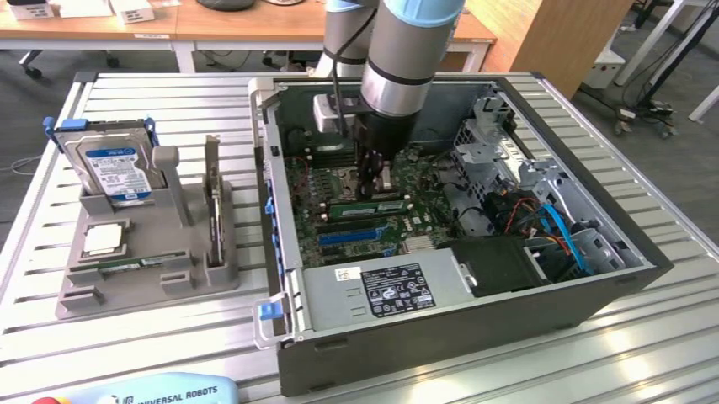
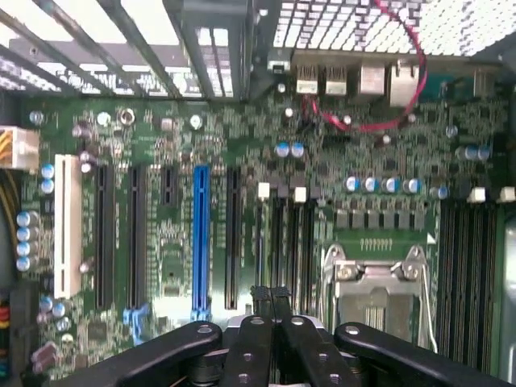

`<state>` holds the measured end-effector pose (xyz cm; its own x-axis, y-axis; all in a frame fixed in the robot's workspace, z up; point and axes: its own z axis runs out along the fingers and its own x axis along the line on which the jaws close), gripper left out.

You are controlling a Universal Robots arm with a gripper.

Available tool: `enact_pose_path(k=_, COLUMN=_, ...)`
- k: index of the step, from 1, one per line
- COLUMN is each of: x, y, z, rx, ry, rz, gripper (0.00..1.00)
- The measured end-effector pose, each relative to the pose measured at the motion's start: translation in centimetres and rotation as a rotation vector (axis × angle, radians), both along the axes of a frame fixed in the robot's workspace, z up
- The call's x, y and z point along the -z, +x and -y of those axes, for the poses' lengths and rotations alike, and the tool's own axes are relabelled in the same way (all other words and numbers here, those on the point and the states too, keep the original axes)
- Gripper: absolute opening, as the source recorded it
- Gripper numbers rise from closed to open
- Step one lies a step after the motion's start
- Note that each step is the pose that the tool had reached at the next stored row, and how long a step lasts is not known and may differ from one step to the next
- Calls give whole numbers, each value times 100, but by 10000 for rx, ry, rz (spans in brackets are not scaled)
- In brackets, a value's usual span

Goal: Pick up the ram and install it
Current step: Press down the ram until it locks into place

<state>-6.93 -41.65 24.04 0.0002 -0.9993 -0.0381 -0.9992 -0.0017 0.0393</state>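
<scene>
Nearest the wrist camera, the black two-fingered gripper (image 2: 272, 310) hangs with its fingers pressed together, holding nothing visible, low over the green motherboard (image 2: 161, 266) inside the open grey computer case (image 1: 450, 332); a slim green ram stick (image 1: 368, 204) lies seated in a slot just beside it; pushing down off-line risks bending slot clips or leaving the stick half-seated.

Ram (image 1: 366, 204): 1 slim green circuit-board stick with small dark chips. Lies lengthwise across the motherboard (image 1: 418, 178) inside the open case (image 1: 450, 337), at the memory slots. Whether it is fully seated cannot be told.
</scene>
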Motion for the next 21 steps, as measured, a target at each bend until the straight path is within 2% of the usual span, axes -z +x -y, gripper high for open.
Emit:
enact_pose_path(k=5, x=2, y=-104, z=-1, rx=1, ry=0, rz=0, gripper=10)
enact_pose_path(k=10, x=2, y=-109, z=0, rx=1, ry=-1, rz=0, gripper=10)
enact_pose_path(k=17, x=67, y=-109, z=-1, rx=1, ry=1, rz=0, gripper=10)
enact_pose_path(k=21, x=71, y=-109, z=0, rx=2, ry=-1, rz=-1, gripper=10)
